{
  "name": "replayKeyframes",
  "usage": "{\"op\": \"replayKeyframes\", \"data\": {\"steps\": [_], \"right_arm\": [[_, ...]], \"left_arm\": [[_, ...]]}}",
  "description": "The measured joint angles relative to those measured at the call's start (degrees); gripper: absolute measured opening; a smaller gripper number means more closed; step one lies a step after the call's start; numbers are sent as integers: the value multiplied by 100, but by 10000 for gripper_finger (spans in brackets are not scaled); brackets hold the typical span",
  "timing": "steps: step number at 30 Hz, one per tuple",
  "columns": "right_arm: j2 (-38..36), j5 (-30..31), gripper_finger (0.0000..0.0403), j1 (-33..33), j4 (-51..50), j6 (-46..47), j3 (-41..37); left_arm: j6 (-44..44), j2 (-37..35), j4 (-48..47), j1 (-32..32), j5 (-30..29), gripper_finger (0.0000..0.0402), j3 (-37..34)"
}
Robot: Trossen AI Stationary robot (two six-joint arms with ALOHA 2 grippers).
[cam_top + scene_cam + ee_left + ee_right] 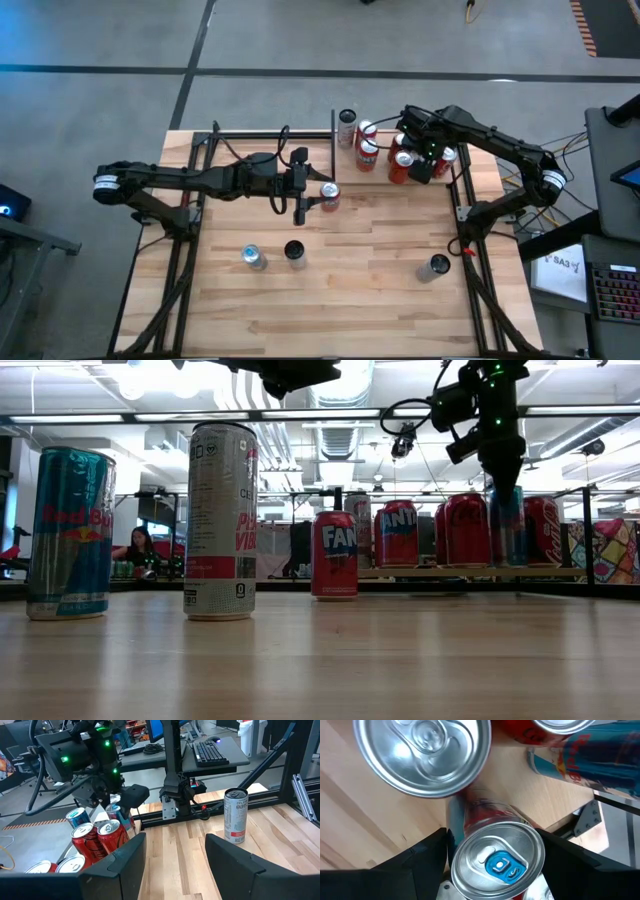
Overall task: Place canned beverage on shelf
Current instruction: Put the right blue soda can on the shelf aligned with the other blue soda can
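Up close on the wooden tabletop (320, 660) there's a blue Red Bull can (69, 532) and a tall white-and-pink can (221, 520) beside it, both upright. Farther back a red Fanta can (334, 554) stands alone in front of the shelf (470, 572) (several red cans lined up on it). A dark arm (490, 420) hangs over those cans, a person sits far off.

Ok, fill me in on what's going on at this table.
The robot is stocking cans on a small wooden shelf at the table's far right. The right gripper hangs over the cluster of red cans there, its fingers straddling a can with a blue tab. The left gripper sits mid-table beside a red can, fingers apart and holding nothing. Three more cans wait nearer the front.
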Motion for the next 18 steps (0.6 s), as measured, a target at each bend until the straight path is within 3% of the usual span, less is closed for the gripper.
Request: {"op": "replayKeyframes", "data": {"steps": [18], "right_arm": [[0,56,273,0,-50,0,352]], "left_arm": [[0,0,1,1,0,190,0]]}}
